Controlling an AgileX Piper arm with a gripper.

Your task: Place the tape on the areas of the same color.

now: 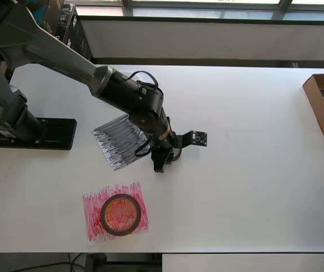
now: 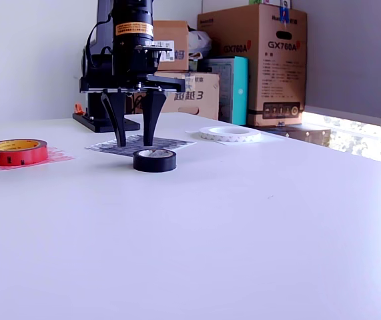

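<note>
White laminate, smooth and matte, forms the table (image 2: 243, 220) that fills both views. On it, in the lower left of the overhead view, lies a roughly square paper sheet scribbled with dense red lines (image 1: 93, 226), its edges a little ragged with colour. A red roll of tape (image 1: 120, 214) sits flat on that sheet, a wide ring with a brownish inner core; in the exterior view it shows at the far left as a low glossy red band.

Just above, near the centre left of the overhead view, a second sheet hatched with black strokes (image 1: 116, 141) lies tilted, partly covered by the arm. A small black roll of tape (image 2: 155, 160), shiny and squat, rests flat on the bare table just in front of that sheet's near edge in the exterior view; from overhead it is hidden under the arm.

The gripper (image 2: 135, 141) hangs upright with its two thin black fingers (image 2: 117, 120) pointing down, spread apart and holding nothing. Their tips hang just behind the black roll, over the bare table.

Farther back, right of centre in the exterior view, a flat white roll of tape (image 2: 229, 133) lies on a plain white sheet (image 2: 207, 141). Cardboard boxes (image 2: 260, 60) stand behind the table.
</note>
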